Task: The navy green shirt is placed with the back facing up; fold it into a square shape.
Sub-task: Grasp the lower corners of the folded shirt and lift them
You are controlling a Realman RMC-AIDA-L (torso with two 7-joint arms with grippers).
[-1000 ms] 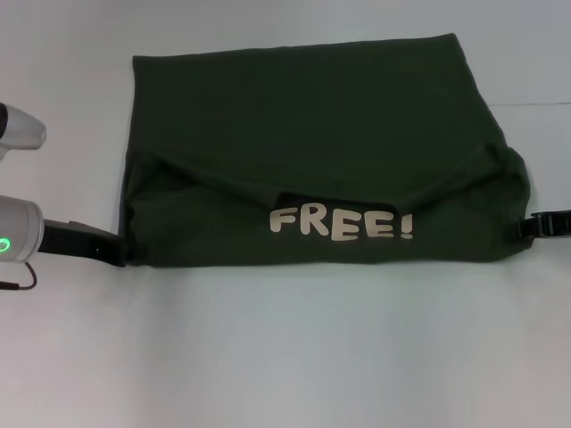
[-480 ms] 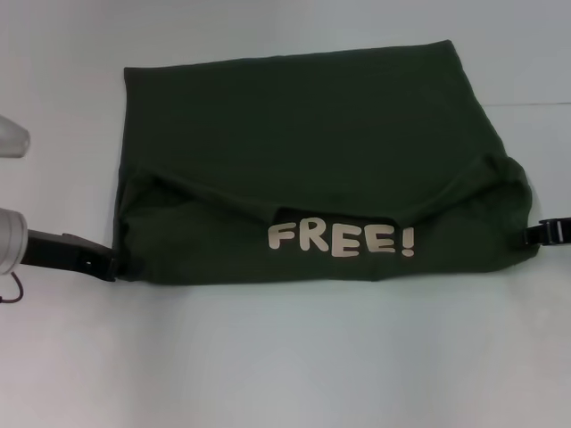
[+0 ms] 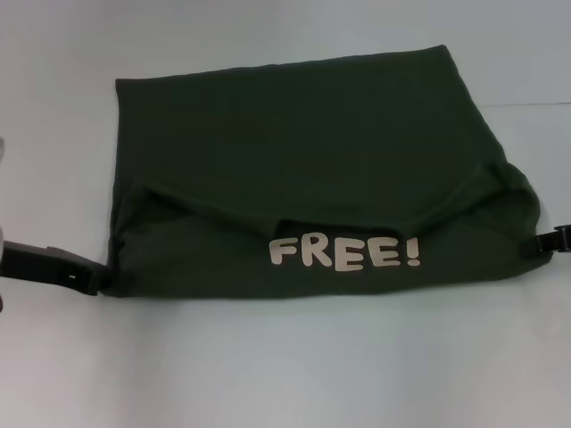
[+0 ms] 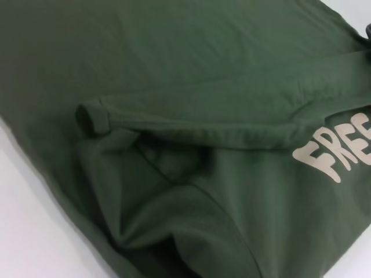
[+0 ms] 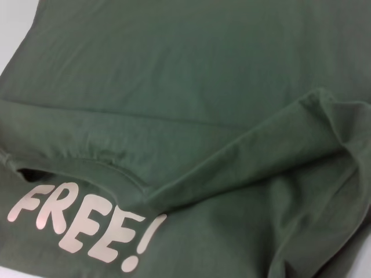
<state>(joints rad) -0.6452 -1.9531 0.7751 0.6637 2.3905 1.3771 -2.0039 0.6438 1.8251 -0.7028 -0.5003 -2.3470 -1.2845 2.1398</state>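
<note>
White tabletop [image 3: 285, 357] in head view holds the folded dark olive-green cotton T-shirt [image 3: 303, 152] with cream "FREE!" lettering [image 3: 343, 252], left gripper [image 3: 96, 278] and right gripper [image 3: 553, 241] at its near corners, fingers hidden so grip unreadable; left wrist view cuts lettering to "FREE", right wrist view reads "FREE!".

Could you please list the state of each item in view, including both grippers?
navy green shirt: partly folded, near part turned over, "FREE!" print facing up.
left gripper: at the shirt's near left corner.
right gripper: at the shirt's right edge.
</note>
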